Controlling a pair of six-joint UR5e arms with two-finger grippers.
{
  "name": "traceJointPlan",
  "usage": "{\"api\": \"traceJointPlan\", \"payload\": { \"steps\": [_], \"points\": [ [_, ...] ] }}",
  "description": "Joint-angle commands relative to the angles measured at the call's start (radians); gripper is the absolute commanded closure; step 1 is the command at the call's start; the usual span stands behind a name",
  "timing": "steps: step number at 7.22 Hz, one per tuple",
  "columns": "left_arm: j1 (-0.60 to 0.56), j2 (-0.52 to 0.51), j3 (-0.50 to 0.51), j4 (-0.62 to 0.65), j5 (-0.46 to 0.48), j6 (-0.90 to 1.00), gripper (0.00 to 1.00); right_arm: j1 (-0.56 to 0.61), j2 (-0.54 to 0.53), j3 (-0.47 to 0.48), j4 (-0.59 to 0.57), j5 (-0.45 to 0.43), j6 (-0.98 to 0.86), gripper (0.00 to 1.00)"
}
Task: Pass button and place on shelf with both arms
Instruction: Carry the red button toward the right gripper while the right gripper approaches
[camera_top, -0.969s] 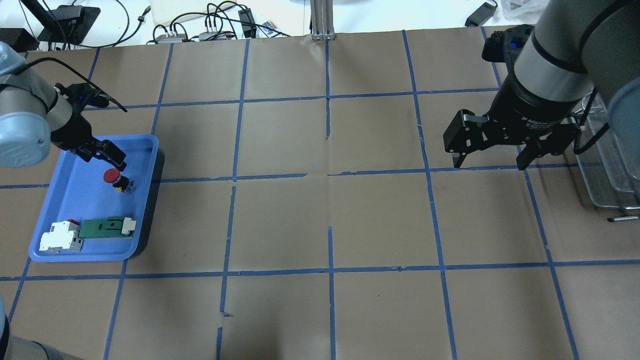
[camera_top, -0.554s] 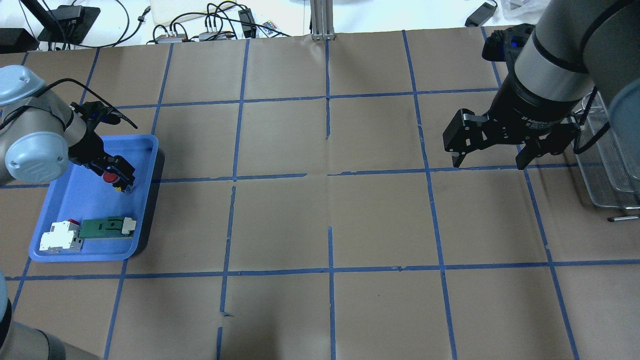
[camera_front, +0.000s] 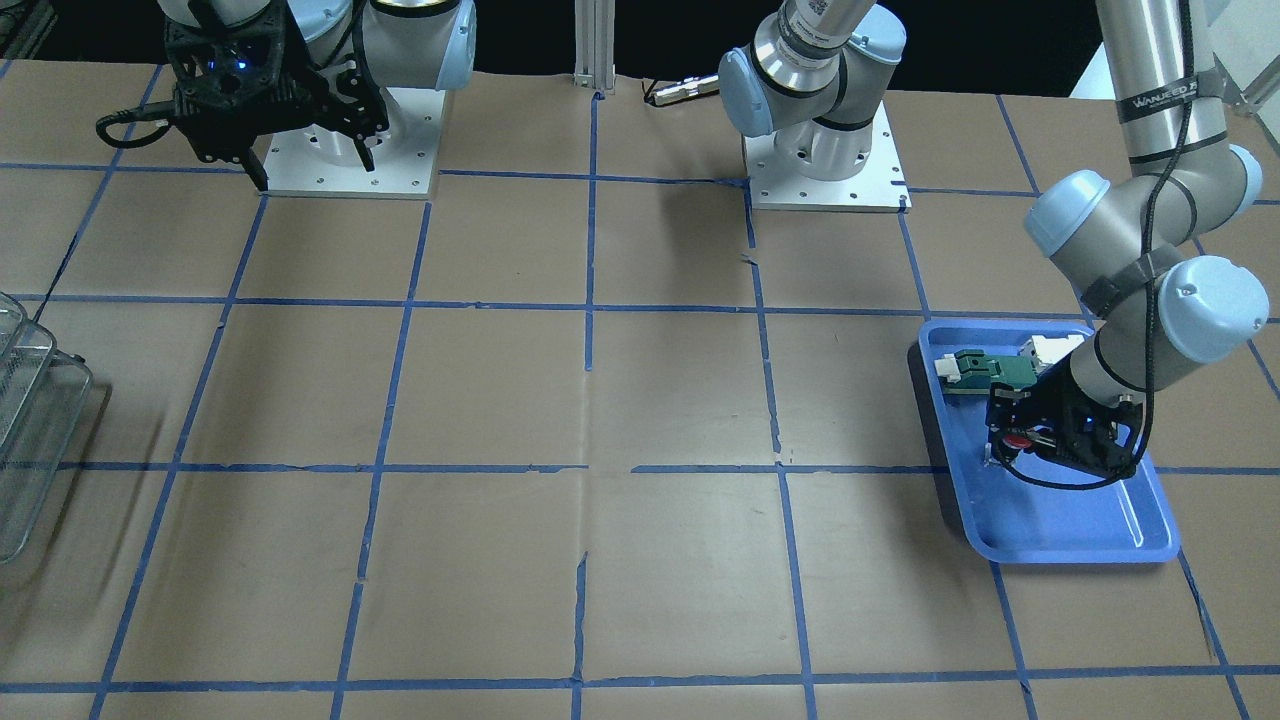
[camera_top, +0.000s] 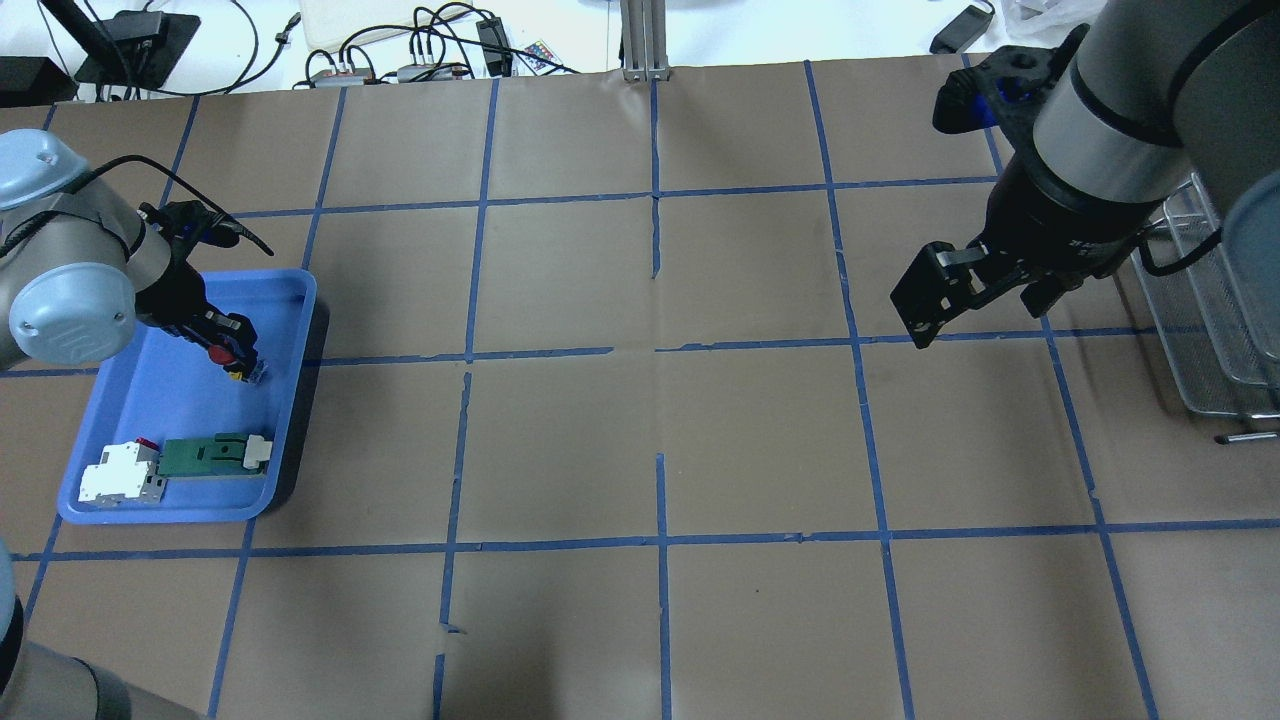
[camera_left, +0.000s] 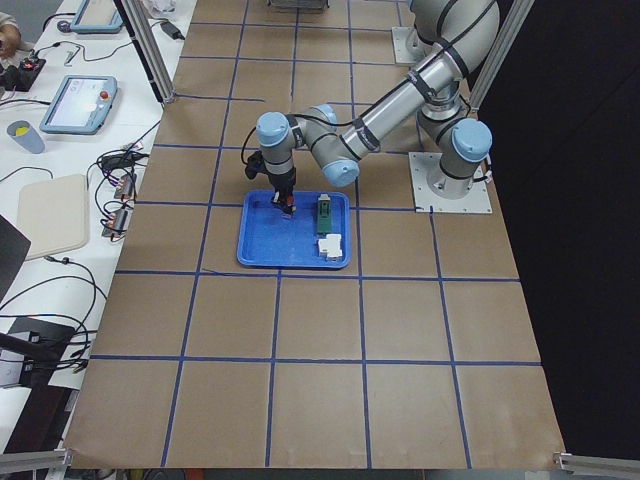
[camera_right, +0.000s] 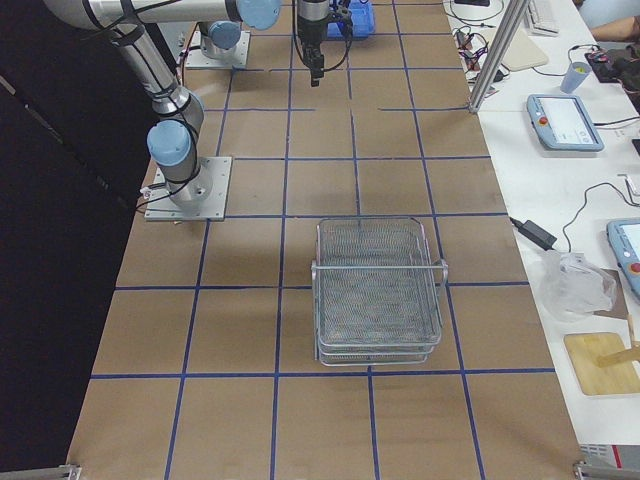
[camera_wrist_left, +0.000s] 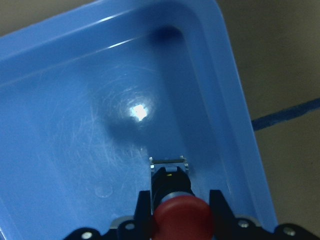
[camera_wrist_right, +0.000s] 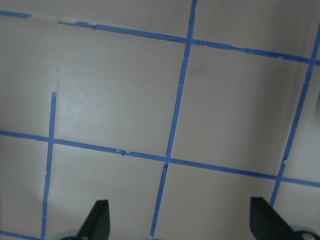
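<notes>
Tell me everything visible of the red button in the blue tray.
The button has a round, matte red mushroom cap on a short black barrel with a yellow spot, ending in a silver bracket. It sits near the side wall of the blue tray, the left pincer closed on either side of its cap. Whether its foot is resting on the floor cannot be told.
</notes>
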Motion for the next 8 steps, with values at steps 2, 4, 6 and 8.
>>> {"api": "traceJointPlan", "payload": {
  "steps": [2,4,6,8],
  "points": [
    [-0.039,0.068,0.088,-0.276,-0.146,-0.07,1.0,-0.009,0.004,0.004,-0.044,0.073,-0.321,0.0],
    [-0.114,0.103,0.163,-0.461,-0.382,-0.157,1.0,-0.024,0.004,0.032,-0.158,0.141,-0.481,0.0],
    [-0.252,0.117,0.183,-0.474,-0.599,-0.271,1.0,-0.047,0.004,0.044,-0.186,0.228,-0.681,0.0],
    [-0.396,0.124,0.236,-0.475,-0.812,-0.309,1.0,-0.168,0.004,0.081,-0.169,0.41,-0.846,0.0]
  ]
}}
